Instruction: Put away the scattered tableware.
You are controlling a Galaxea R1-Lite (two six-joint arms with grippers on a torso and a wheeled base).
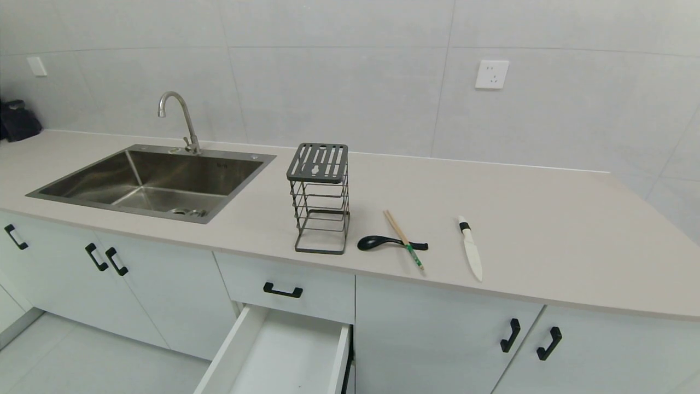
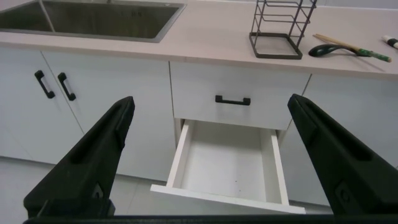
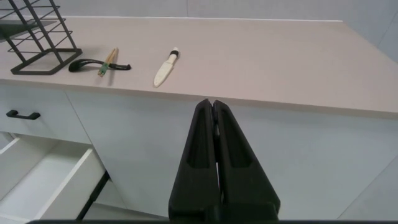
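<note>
1. The left gripper (image 2: 211,102) hangs in front of the cabinets, jaws released wide and holding nothing.
2. The right gripper (image 3: 213,107) sits higher than the desk (image 1: 547,219) top, jaws clenched together with nothing between them.
3. The spoon (image 1: 377,242), chopsticks (image 1: 396,227) and knife (image 1: 471,250) lie on the desk beside the rack (image 1: 320,197). The chopsticks cross the spoon's handle and hide part of it.
4. The open drawer (image 1: 284,350) is cut off by the head view's lower edge.

- The rack (image 1: 320,197) is standing on the counter (image 1: 547,219), right of the sink (image 1: 158,180).
- The spoon (image 1: 377,242) is lying just right of the rack's base.
- The chopsticks (image 1: 402,238) are lying across the spoon's handle.
- The knife (image 1: 471,249) is lying right of the chopsticks, apart from them.
- The drawer (image 1: 284,355) is standing open below the rack.
</note>
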